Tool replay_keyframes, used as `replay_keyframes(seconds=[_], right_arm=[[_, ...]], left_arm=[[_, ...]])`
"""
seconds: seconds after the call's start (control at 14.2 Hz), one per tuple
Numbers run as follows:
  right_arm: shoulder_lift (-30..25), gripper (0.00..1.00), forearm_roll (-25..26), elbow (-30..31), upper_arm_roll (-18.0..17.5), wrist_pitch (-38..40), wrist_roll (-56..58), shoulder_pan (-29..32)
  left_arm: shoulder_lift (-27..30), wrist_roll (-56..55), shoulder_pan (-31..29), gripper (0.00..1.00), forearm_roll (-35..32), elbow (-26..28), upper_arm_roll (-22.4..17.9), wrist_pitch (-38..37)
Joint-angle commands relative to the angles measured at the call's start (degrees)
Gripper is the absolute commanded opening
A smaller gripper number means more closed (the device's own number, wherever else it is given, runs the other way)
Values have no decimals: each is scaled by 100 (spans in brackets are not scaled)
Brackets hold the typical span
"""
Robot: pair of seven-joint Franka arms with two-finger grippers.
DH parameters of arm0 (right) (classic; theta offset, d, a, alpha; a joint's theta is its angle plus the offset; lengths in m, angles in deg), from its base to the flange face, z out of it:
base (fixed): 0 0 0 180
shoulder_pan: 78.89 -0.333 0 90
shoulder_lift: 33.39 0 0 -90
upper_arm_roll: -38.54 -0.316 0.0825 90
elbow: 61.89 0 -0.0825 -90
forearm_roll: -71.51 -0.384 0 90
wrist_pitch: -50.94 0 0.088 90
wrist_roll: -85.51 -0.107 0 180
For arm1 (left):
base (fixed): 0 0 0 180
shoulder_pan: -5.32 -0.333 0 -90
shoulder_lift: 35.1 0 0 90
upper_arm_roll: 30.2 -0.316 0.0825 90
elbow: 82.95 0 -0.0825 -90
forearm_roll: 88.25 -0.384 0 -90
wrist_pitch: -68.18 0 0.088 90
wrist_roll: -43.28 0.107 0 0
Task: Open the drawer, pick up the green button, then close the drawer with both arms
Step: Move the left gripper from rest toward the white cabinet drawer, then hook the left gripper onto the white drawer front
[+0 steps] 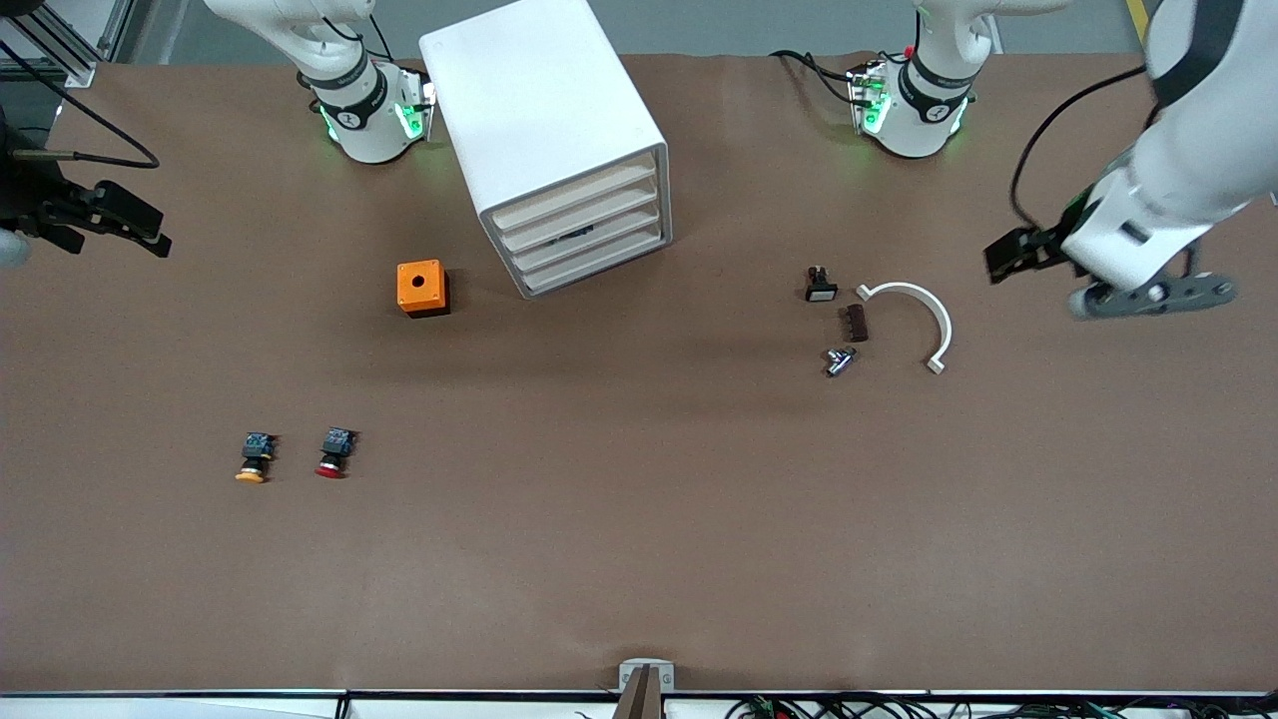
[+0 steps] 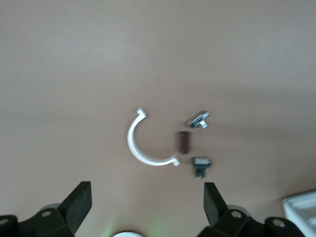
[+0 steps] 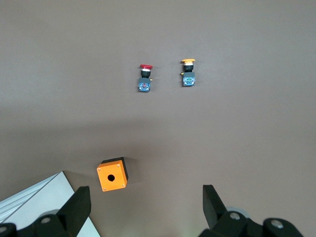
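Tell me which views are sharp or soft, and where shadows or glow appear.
Front view: sharp, evenly lit; the cabinet casts a soft shadow on the table, and green lights glow at both arm bases. Left wrist view: soft, the white curved piece and small parts blurred. Right wrist view: sharper; the orange box throws a faint shadow.

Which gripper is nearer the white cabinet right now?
Roughly equal, right slightly nearer. The left gripper hangs past the white clamp; the right gripper waits at the table edge, from the cabinet.

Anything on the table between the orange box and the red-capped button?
Nothing: bare brown table between the orange box with a round hole and the red-capped push button, front view.
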Motion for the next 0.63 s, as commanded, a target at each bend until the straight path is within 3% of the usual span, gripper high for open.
replay_keyframes(seconds=[0.0, 0.21, 0.56], right_arm=[[-184, 100, -88, 192, -30, -49, 80, 67], [-184, 100, -88, 192, -30, -41, 80, 67], [-184, 100, -88, 192, -30, -41, 80, 67]], left_arm=[[-655, -1272, 14, 100, 130, -185, 372, 478], [-1315, -2819, 347, 100, 138, -220, 540, 893], [-2773, -5896, 1366, 100, 323, -1151, 540, 920]])
